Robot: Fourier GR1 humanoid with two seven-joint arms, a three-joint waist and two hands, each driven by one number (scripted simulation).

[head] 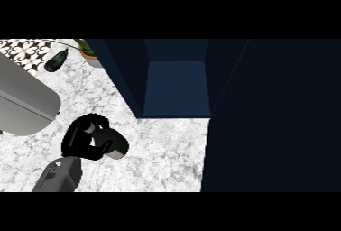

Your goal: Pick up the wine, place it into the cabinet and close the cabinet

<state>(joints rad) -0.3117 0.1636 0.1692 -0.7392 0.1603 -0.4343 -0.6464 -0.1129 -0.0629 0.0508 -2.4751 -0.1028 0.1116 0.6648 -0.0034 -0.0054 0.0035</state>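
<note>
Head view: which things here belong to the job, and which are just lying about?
Job: dark wine bottle; black left hand curled round it; open dark blue cabinet.
Lying about: large grey appliance; potted plant.

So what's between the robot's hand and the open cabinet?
Only bare marble counter lies between the left hand and the cabinet, as the head view shows.

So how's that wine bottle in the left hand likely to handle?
Probably rigid: the wine bottle shows no sag in the curled left hand. Its smooth, rounded surface looks apt to slip or twist. Laid on its side on the marble counter, it would probably roll.
</note>
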